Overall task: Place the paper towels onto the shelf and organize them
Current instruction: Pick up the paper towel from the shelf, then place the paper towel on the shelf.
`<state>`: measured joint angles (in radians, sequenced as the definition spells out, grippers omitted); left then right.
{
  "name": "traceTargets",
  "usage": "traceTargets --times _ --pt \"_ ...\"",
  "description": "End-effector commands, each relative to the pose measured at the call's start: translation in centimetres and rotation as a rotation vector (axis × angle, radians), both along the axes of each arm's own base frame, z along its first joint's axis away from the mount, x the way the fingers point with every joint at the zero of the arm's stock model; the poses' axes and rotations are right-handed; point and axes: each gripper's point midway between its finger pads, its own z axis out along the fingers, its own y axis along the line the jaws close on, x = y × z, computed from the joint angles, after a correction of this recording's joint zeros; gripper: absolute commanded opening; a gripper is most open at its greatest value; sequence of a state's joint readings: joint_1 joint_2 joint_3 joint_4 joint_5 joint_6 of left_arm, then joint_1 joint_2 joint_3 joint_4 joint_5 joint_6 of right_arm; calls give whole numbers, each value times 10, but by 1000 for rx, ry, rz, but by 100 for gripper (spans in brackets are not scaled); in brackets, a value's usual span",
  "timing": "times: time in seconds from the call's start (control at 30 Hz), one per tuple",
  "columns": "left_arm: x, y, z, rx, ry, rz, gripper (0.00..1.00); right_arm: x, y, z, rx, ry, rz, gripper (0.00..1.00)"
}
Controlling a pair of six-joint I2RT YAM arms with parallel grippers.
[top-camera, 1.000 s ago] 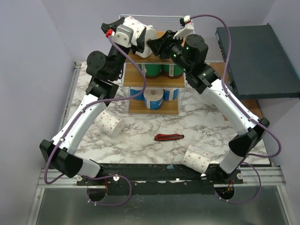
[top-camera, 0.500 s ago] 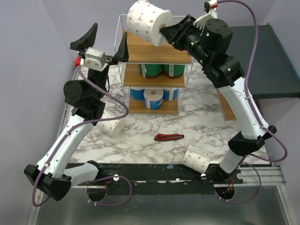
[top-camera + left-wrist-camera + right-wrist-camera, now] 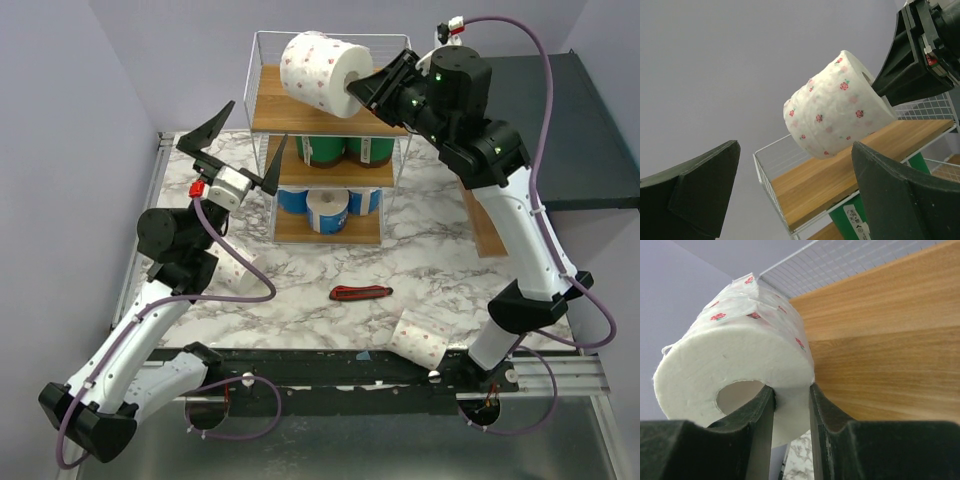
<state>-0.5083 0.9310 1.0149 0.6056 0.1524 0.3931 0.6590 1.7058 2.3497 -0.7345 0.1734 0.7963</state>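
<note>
The left arm (image 3: 150, 300) bends up at centre left, left gripper (image 3: 259, 120) spread wide; the right arm (image 3: 525, 225) stretches to top centre, right gripper (image 3: 362, 90) pinching a roll (image 3: 315, 68)

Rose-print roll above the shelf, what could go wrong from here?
The right end effector pinches only one wall of the rose-print roll, one finger inside the core, so it could slip. It hangs tilted above the top tier; released, it might roll off. The open left end effector looks close to the shelf frame and could bump it.

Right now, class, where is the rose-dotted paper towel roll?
In the top view, the rose-dotted roll is over the top tier of the shelf, its wall pinched by the right end effector.
</note>
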Motion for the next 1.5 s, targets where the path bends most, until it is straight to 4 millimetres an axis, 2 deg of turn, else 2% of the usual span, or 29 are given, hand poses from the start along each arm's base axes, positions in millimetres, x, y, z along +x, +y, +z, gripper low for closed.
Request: traceTargets --times 0.0,0.23,0.4,0.53,0.67,0.77,0.9,1.0,1.13,1.3,1.47 --pt "-15 -1 -1 26 -20 -31 99 -24 -14 15 99 50 -4 1" --pt "-30 -4 -7 92 -58 -36 99 -38 -28 -8 82 178 -46 1" --pt "-42 -20 -22 266 -156 -22 98 -46 -28 -10 79 192 -19 1" --pt "-44 -37 -32 377 -207 -4 99 -51 -18 -11 95 226 31 1" --pt "-38 -54 -38 441 -226 15 99 -52 -12 -9 120 233 58 1" --pt "-26 -64 -41 460 -217 50 99 -52 -10 -6 131 224 61 1" --pt "-19 -78 -37 451 -250 67 99 -47 -8 -8 132 223 57 1" --pt "-5 -88 -34 473 -252 114 99 -44 -5 -10 130 226 59 1" --pt "6 -86 -24 436 -275 207 99 -41 -2 -12 127 227 61 1" --pt "9 -74 -12 359 -299 291 99 -39 -1 -17 125 227 55 1" --pt "6 -71 -5 339 -323 312 99 -37 0 -21 120 232 53 1"
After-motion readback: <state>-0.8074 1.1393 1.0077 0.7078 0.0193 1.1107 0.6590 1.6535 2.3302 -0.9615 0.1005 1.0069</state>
